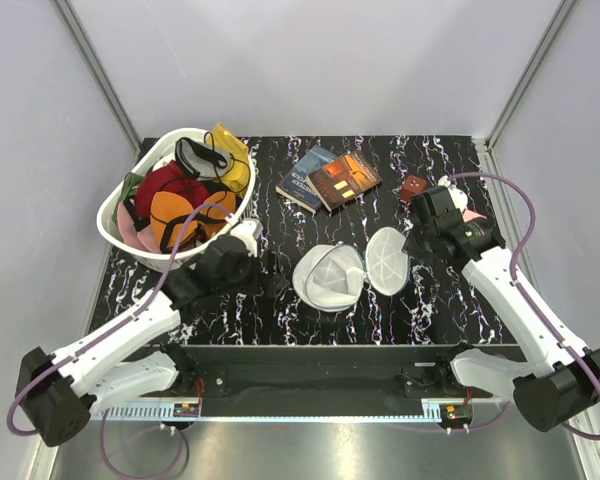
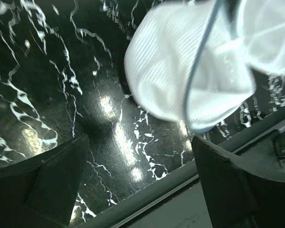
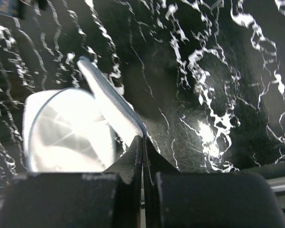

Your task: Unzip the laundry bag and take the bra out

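The black marbled table [image 1: 450, 300] is carrying everything, and the white slotted basket [image 1: 108, 225] is sitting at its far left corner, heaped with clothes. The laundry bag [image 1: 328, 277] is lying at the table's middle, already unzipped and gaping like a clam. Its two halves are lying side by side across the table, the deeper bowl on the left and the flat disc flap [image 1: 387, 258] on the right. Nothing dark is showing inside it.

The right gripper [image 3: 142, 140] is pressing its fingers fully together on what looks like the flap's zip edge, holding that side. The left gripper [image 2: 140, 140] is hanging low over bare table just left of the bowl, its fingers spread wide and gripping nothing. From those fingers the bowl is lying ahead and to the right, so the left arm is the nearer one to the bag's mouth.

The bra [image 1: 202, 155] is seemingly the dark looped tangle lying on top of the heap near the basket's far rim, well apart from both grippers, though this is a judgement and not certain.
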